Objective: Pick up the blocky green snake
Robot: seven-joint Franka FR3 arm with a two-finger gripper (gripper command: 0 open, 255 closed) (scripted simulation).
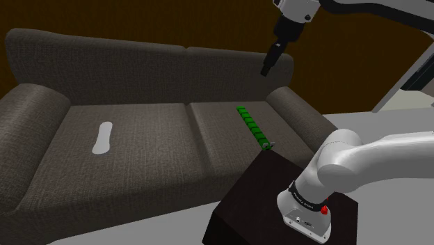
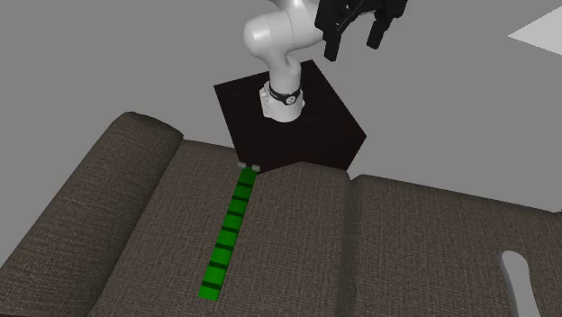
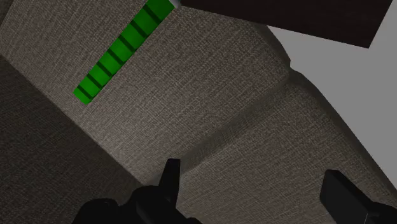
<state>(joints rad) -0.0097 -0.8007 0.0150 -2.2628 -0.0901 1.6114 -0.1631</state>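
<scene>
arm (image 1: 368, 156) up high, reaching fwd | hand (image 2: 354, 43) angled down | fingers wide apart

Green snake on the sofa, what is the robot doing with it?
A white robot arm is going after the blocky green snake, which lies stretched out straight on the dark sofa, on the seat cushion next to the armrest. The arm's black hand hangs high above the sofa with its fingers open and nothing in it, so the snake is not picked up yet. A flat white thing lies on the other cushion.
</scene>
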